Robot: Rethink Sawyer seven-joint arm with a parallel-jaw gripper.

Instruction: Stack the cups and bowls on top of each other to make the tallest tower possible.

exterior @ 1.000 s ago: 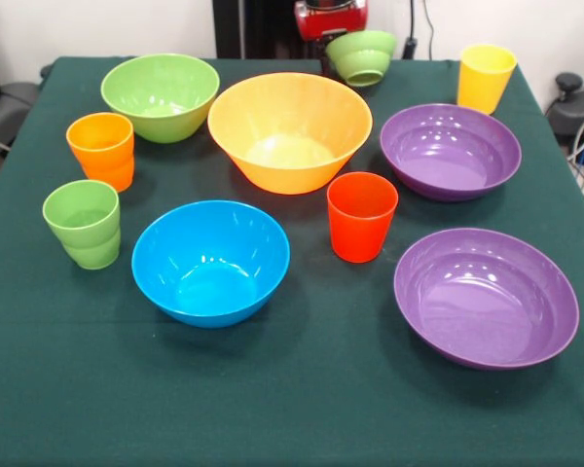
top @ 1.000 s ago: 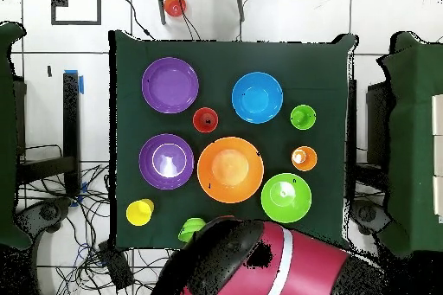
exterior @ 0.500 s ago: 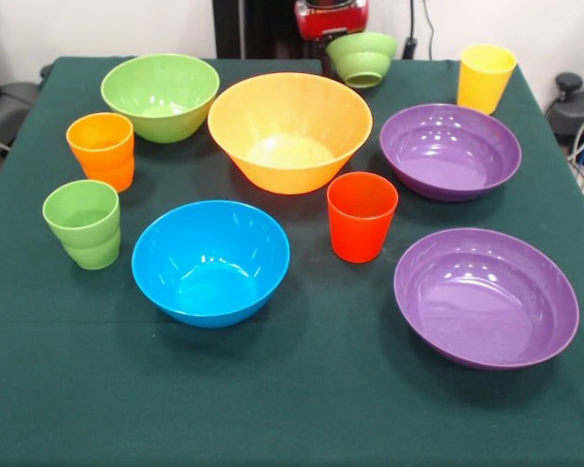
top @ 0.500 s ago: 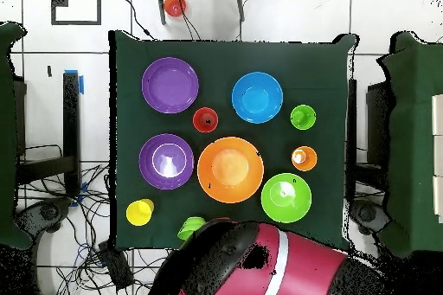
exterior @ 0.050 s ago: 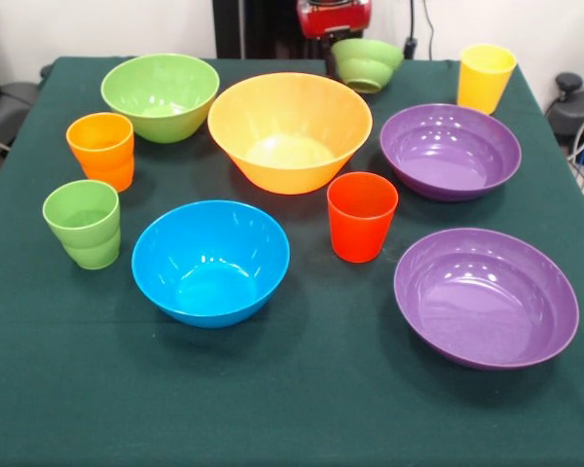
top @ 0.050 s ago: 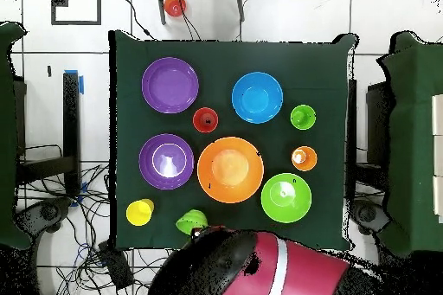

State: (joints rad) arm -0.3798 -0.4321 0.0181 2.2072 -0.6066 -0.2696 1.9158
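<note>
Front view gives you the whole spread on the green table (exterior @ 0.050 s ago: 302, 409): nothing is stacked, and 9 of the 10 pieces sit apart on the cloth. The orange bowl (exterior @ 0.050 s ago: 290, 128) stands in the middle toward the far side. To its left sits the green bowl (exterior @ 0.050 s ago: 161, 94), and in front of that the orange cup (exterior @ 0.050 s ago: 101, 150), then the green cup (exterior @ 0.050 s ago: 82, 223) nearer you. The blue bowl (exterior @ 0.050 s ago: 211, 261) sits front and centre, with the red cup (exterior @ 0.050 s ago: 361, 215) just to its right. You have 2 purple bowls on the right: the far purple bowl (exterior @ 0.050 s ago: 451, 150) and the near purple bowl (exterior @ 0.050 s ago: 486, 296). The yellow cup (exterior @ 0.050 s ago: 485, 77) stands upright at the far right corner.

The small green bowl (exterior @ 0.050 s ago: 367, 62) is at the far edge, right beside the red arm (exterior @ 0.050 s ago: 333, 16), and appears tilted. The claw is holding that bowl.

Overhead, you see the arm (top @ 0.050 s ago: 260, 266) as a red and black mass at the bottom edge, with the small green bowl (top @ 0.050 s ago: 191, 221) just above it, between the yellow cup (top @ 0.050 s ago: 139, 212) and the orange bowl (top @ 0.050 s ago: 230, 169).
</note>
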